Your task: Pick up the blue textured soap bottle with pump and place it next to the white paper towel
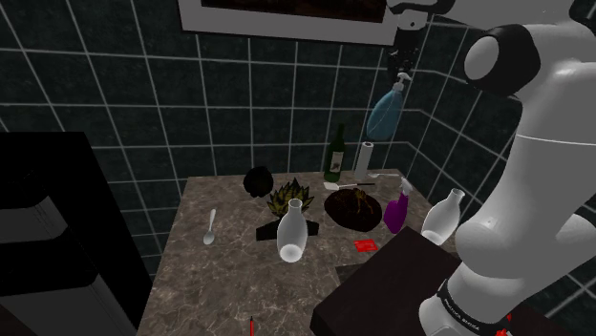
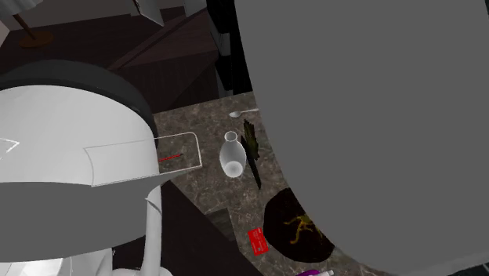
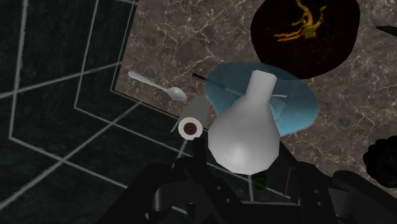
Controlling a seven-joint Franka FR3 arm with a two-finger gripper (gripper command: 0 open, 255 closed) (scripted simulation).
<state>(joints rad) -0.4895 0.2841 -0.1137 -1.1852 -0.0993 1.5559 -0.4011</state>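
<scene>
The gripper (image 1: 405, 55) is closed on the white pump top of the blue soap bottle (image 1: 387, 113). It holds the bottle high in the air, right above the white paper towel (image 1: 366, 156). The paper towel stands at the back of a brown stone bench (image 1: 229, 277), near the corner of the room. The walls (image 1: 115, 86) have dark tiles with pale lines. A green bottle (image 1: 335, 153) stands just beside the paper towel. A dark round plate (image 1: 351, 208) lies in front of the paper towel. A spoon (image 1: 210, 227) lies well away from the paper towel.
</scene>
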